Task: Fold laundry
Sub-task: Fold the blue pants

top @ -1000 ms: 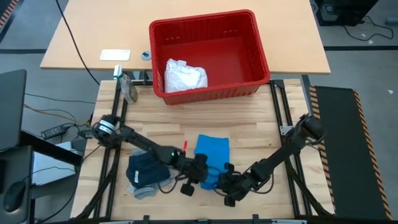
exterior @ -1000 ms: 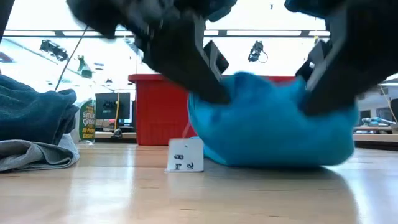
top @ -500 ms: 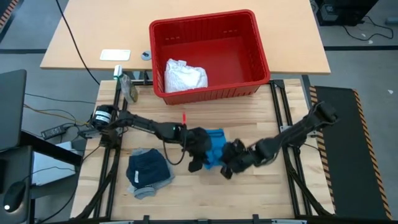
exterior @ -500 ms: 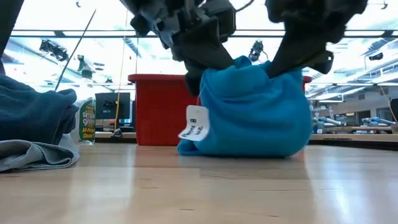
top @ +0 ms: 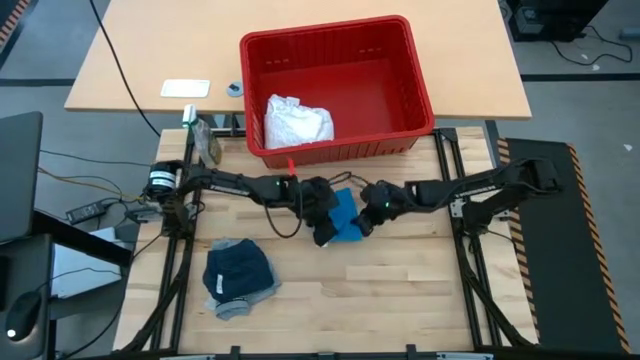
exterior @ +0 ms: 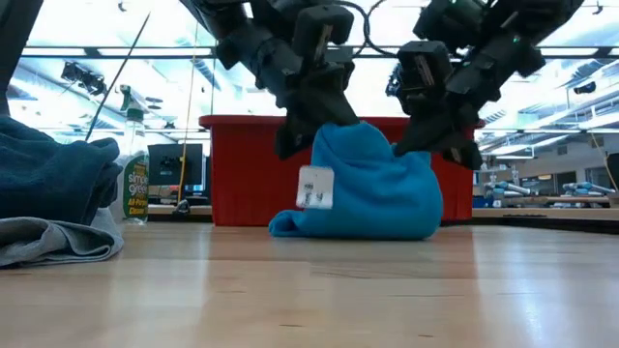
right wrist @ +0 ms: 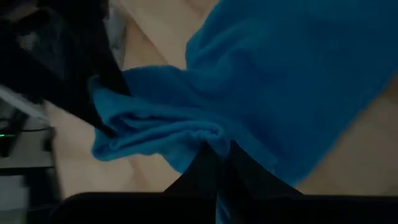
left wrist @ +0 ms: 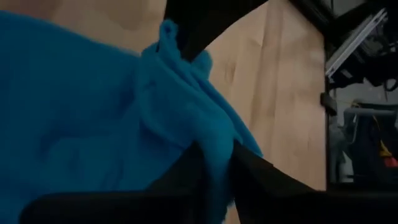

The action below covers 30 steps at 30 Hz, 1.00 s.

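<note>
- High view: the left tool [top: 326, 213] and the right tool [top: 372, 213] meet over the middle of the bench [top: 420, 300], with the bright blue garment [top: 345, 219] bunched between them. The red basket [top: 400, 110] lies beyond both tools, with the white cloth [top: 296, 122] inside it. The navy garment [top: 237, 270] lies on the grey T-shirt [top: 232, 306], well off to the left tool's near side.
- Low view: the blue garment [exterior: 368, 188] hangs as a soft mound from the two tools, its lower edge resting on the bench [exterior: 309, 300] and a small white tag [exterior: 314, 187] dangling just under the left tool [exterior: 305, 135]. The right tool [exterior: 430, 135] pinches the top of the other side. The cloth looks light and limp; it sags wherever it is not held.
- Left wrist view: a ridge of blue cloth [left wrist: 180, 124] runs down into the narrow gap between the dark fingers [left wrist: 180, 174], so this tool is pinched on a fold.
- Right wrist view: the fingers [right wrist: 202, 168] are nearly closed on a rolled hem of the blue cloth [right wrist: 298, 81].
- Handling, as I judge it: soft, not fragile, prone to slip from a thin pinch. Corners or hems give the surest hold, taken well apart so the cloth spreads flat.
</note>
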{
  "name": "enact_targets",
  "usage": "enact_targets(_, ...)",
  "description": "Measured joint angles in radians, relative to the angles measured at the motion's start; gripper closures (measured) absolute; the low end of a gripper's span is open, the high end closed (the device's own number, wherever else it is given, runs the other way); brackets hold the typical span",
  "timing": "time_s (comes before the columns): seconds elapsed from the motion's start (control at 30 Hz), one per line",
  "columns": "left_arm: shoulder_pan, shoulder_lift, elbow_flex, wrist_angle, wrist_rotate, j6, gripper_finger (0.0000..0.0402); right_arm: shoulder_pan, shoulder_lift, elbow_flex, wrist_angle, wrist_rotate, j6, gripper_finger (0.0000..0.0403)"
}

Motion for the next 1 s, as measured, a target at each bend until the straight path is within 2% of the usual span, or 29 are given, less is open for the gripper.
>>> enact_targets(0.17,0.026,-0.066,-0.001,-0.102,-0.056,0.057,0.0303,-0.038,-0.029,-0.042,-0.001,-0.122,-0.031,0.0388)
enact_targets(0.23,0.045,-0.092,0.000,-0.135,-0.103,0.109,0.0295,-0.033,-0.033,-0.054,-0.014,-0.163,-0.036,0.0388)
enact_targets(0.37,0.089,-0.093,-0.001,-0.153,-0.126,0.159,0.0289,-0.008,-0.049,-0.078,0.016,-0.252,-0.040,0.0388)
enact_targets(0.6,0.089,0.045,-0.003,-0.145,-0.208,0.273,0.0288,-0.061,-0.056,-0.082,0.087,-0.372,-0.093,0.0388)
enact_targets(0.83,0.083,0.134,-0.002,-0.116,-0.217,0.331,0.0295,-0.224,-0.037,-0.081,0.119,-0.354,-0.121,0.0388)
enact_targets(1.0,0.085,0.133,-0.001,-0.097,-0.211,0.406,0.0311,-0.353,0.047,-0.080,0.184,-0.331,-0.122,0.0388)
